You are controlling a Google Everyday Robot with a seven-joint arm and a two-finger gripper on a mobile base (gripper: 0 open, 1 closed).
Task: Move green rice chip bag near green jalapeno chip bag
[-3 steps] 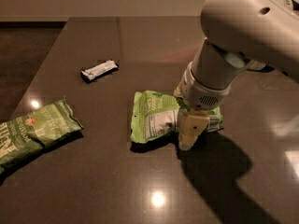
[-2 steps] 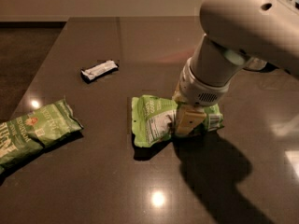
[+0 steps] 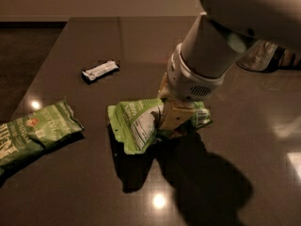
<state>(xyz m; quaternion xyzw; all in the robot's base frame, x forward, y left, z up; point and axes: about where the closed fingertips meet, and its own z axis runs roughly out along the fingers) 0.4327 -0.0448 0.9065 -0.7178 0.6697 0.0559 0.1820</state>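
Observation:
The green rice chip bag [image 3: 134, 126], lime green with a white nutrition panel, is at the middle of the dark table. Its left end is tilted up off the surface and throws a shadow below it. My gripper [image 3: 171, 121] comes down from the upper right and is shut on the bag's right half, with a tan finger [image 3: 173, 116] across it. The green jalapeno chip bag [image 3: 33, 135], darker green with white lettering, lies flat at the table's left edge, well to the left of the rice bag. My arm hides part of the rice bag's right half.
A small black-and-white snack bar [image 3: 100, 70] lies behind and to the left of the rice bag. A clear glass shows partly behind my arm at the right. The table's left edge [image 3: 42, 74] runs diagonally past the jalapeno bag.
My gripper has closed on the rice bag and shifted left with it. The bag's left end has come up off the table. The jalapeno bag and the bar have not moved.

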